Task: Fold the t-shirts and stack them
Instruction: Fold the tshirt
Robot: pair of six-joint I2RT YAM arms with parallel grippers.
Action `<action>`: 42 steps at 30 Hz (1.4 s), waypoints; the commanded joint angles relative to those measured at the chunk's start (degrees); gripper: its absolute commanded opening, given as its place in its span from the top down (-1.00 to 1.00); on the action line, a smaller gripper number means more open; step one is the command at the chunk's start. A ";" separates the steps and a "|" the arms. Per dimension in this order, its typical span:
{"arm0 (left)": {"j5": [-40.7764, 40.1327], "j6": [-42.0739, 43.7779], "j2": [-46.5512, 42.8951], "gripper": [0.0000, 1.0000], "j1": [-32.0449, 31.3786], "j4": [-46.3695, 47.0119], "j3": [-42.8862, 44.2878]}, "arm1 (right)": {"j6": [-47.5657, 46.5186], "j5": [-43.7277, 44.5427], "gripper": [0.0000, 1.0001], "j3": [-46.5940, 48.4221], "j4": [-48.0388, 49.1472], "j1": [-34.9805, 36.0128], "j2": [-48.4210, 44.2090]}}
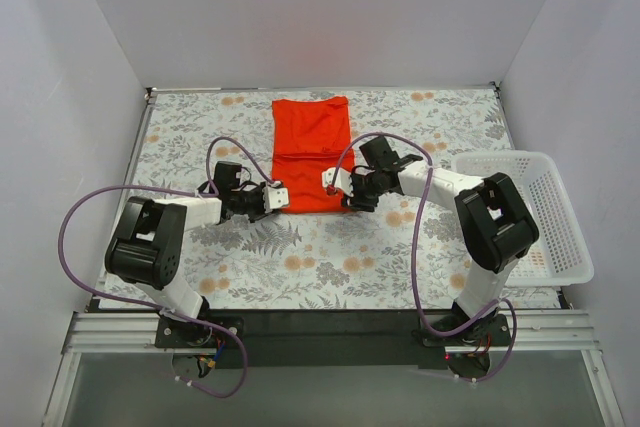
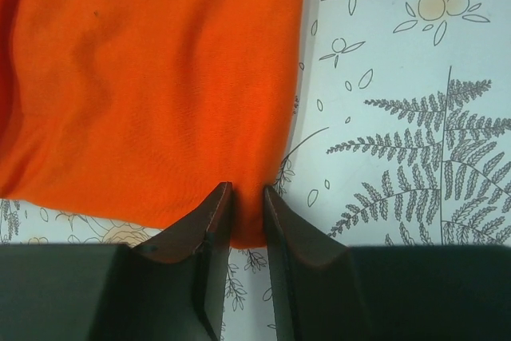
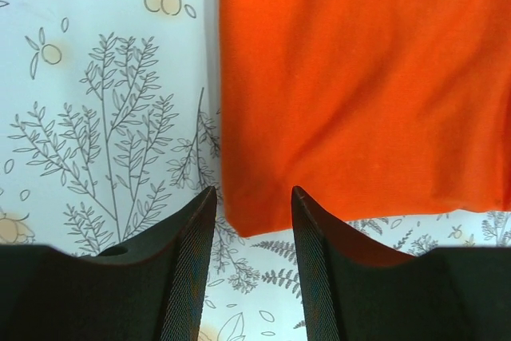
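Orange t-shirt (image 1: pixel 311 154) on floral mat (image 1: pixel 330 257) — hands (image 1: pixel 277 197) (image 1: pixel 334 185) at near corners

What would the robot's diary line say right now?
left gripper: nearly closed at near corner of bright orange-red cloth t-shirt | right gripper: open at other near corner | shirt: part-folded on floral mat

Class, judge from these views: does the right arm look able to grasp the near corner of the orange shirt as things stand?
Probably yes. The right gripper is open, with the t-shirt corner lying between its fingers on the mat; nothing blocks it.
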 commanded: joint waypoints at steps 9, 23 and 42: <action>0.24 2.76 0.44 0.57 -0.26 -6.08 2.19 | -0.60 -1.88 0.15 2.94 -3.52 0.32 1.56; 0.94 -3.37 -0.08 1.00 -0.26 -9.24 3.94 | 0.79 2.08 0.97 1.61 -3.43 1.02 2.53; 6.48 -6.48 -10.44 1.00 -0.69 -37.27 20.39 | 4.57 0.68 0.97 11.30 -19.59 -1.53 -10.37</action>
